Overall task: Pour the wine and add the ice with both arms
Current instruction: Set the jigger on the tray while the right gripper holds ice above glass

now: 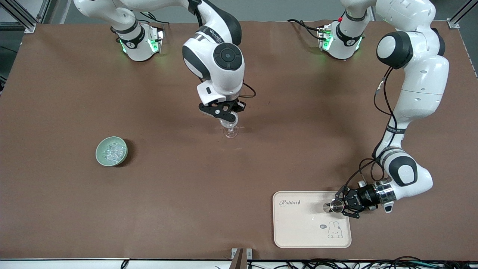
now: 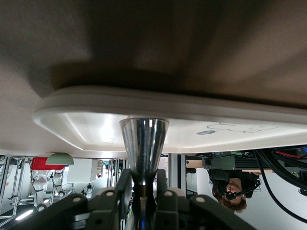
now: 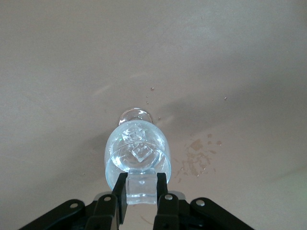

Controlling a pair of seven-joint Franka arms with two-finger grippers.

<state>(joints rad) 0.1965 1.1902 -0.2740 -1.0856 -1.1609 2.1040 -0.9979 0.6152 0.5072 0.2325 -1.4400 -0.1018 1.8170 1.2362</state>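
brown table (image 1: pixel 74 93); pale green bowl (image 1: pixel 100 155) of clear ice (image 1: pixel 114 150); cream tray (image 1: pixel 298 231) printed with a rabbit drawing.

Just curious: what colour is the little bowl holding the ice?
Pale green bowl, clearest in the front view.

My left gripper (image 2: pixel 142 199) hides the lower end of the metal cup (image 2: pixel 144 146); my right gripper's (image 3: pixel 142 194) outer fingers run off frame, maybe.
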